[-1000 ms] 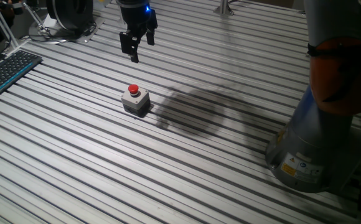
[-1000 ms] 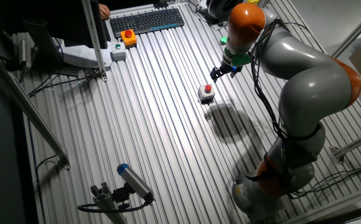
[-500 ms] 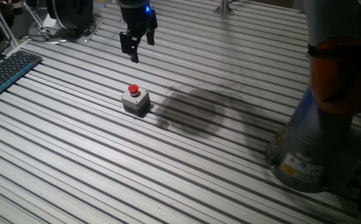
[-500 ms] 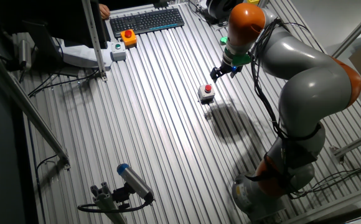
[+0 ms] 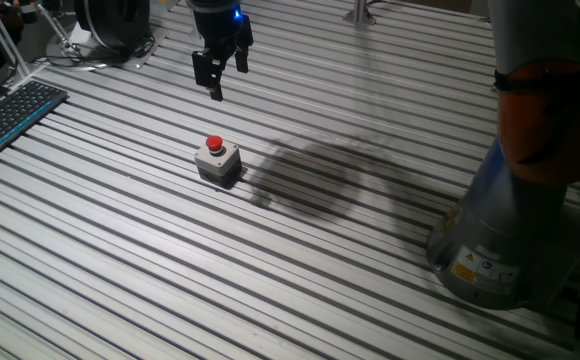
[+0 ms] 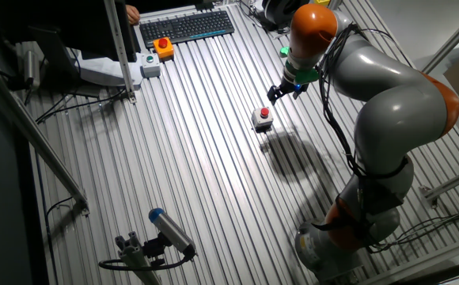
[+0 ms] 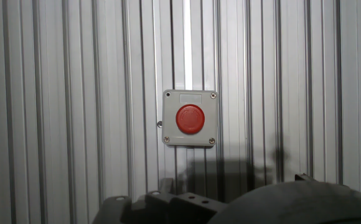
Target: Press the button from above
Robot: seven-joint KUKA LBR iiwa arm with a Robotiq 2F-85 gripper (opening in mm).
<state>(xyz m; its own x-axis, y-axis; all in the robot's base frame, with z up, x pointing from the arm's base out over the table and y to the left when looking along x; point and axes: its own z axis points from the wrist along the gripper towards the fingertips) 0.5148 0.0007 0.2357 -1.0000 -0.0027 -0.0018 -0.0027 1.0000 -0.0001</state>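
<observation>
The button (image 5: 214, 144) is a small red dome on a light-grey square box, standing on the slatted metal table (image 5: 120, 260). The other fixed view shows the button (image 6: 264, 112) just left of the arm's shadow. My gripper (image 5: 220, 80) hangs well above the table, points down, and lies a little to the right of the button, apart from it. It also shows in the other fixed view, gripper (image 6: 277, 93) up and right of the button. The hand view looks straight down on the button (image 7: 190, 119), near the frame's middle. A fixed view shows the fingertips clearly.
A keyboard (image 5: 5, 115) lies at the left edge, also seen as a keyboard (image 6: 186, 26) at the far end. An orange box (image 6: 163, 47) sits beside it. The robot base (image 5: 500, 240) stands at right. A blue-tipped tool (image 6: 166, 229) lies at the near end.
</observation>
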